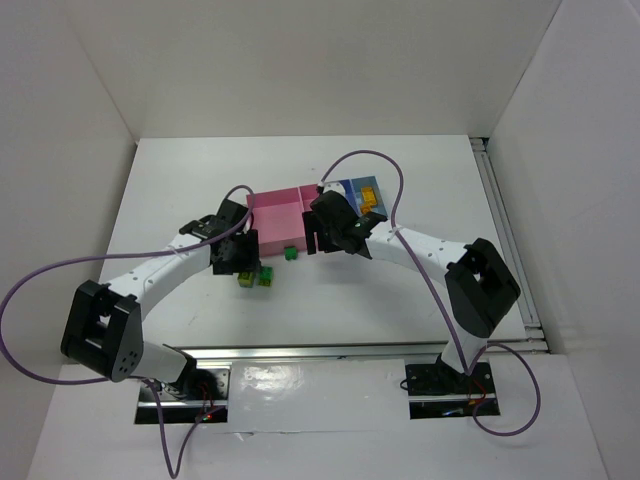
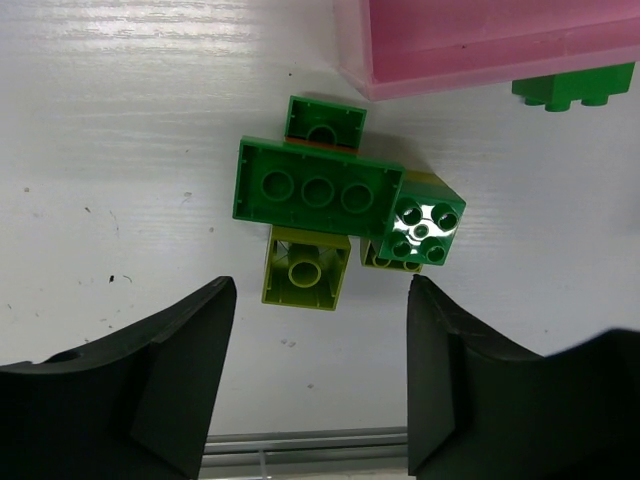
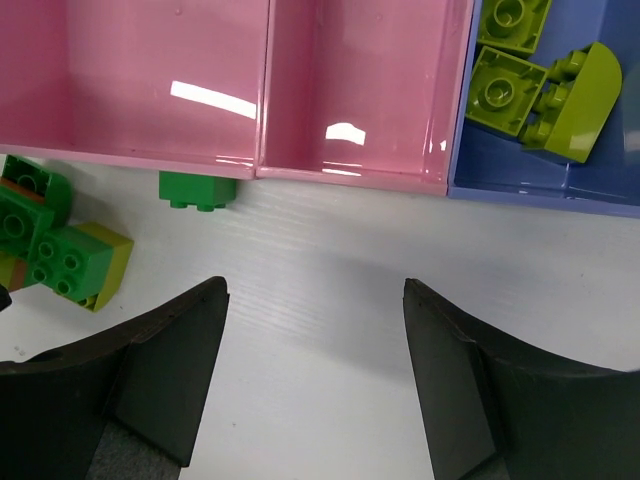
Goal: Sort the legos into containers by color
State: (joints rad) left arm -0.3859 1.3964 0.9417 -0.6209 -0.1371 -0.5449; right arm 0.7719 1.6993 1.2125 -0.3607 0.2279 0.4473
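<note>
A cluster of legos lies on the table in front of the pink bins: a long dark green brick, a small dark green one, a studded dark green one and a lime one. My left gripper is open and empty just short of the lime brick. Another dark green brick lies against the wide pink bin. The narrower pink bin shows nothing inside. A blue bin holds lime bricks. My right gripper is open and empty over bare table before the bins.
In the top view the bins sit mid-table, with yellow and orange pieces in the far blue one. The cluster lies under my left gripper. White walls enclose the table. A metal rail runs along the right edge.
</note>
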